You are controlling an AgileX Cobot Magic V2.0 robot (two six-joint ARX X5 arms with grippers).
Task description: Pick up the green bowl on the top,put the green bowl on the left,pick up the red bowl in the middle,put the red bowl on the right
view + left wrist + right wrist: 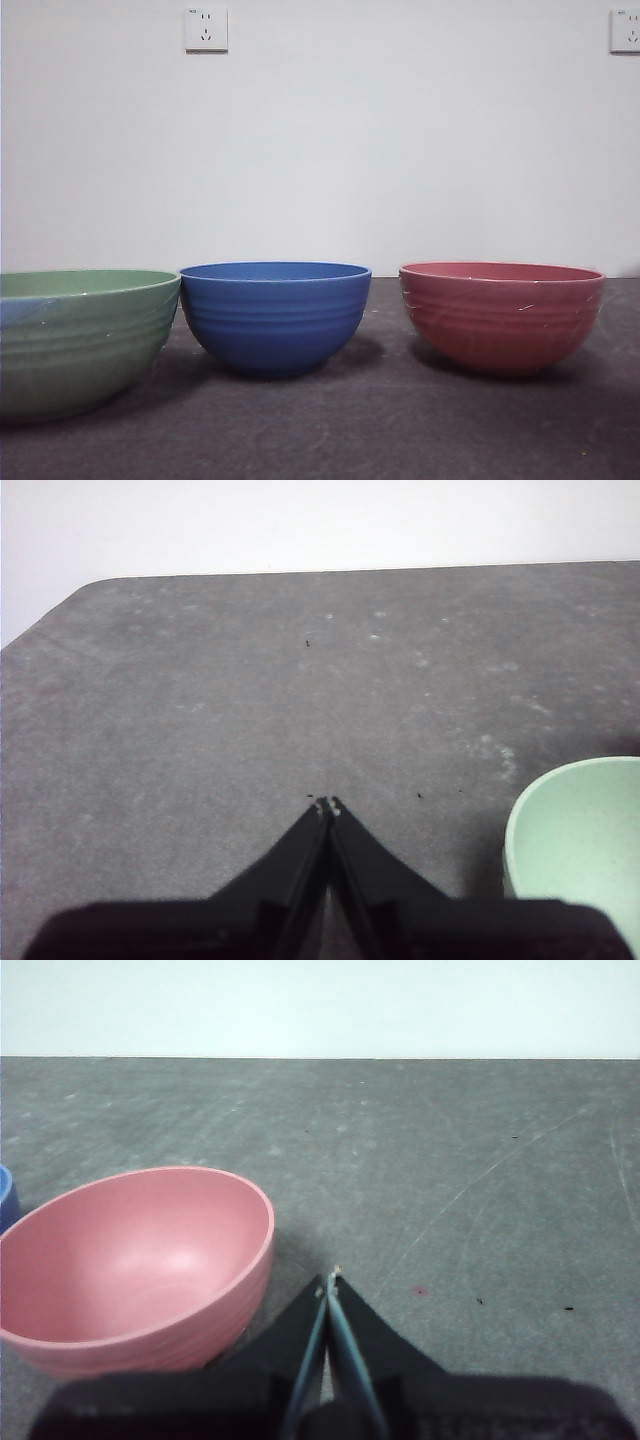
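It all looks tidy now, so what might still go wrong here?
Not much, but two things. The green bowl stands very close to the blue bowl, so a nudge might knock one into the other. The right pincer, shut, sits right beside the red bowl, and the left pincer, shut, sits near the green bowl; a careless swing might shove either.

Soft, even, rather dim light; faint shadows pool under the bowls on the counter (400, 430); close green bowl (80, 340) slightly blurred.
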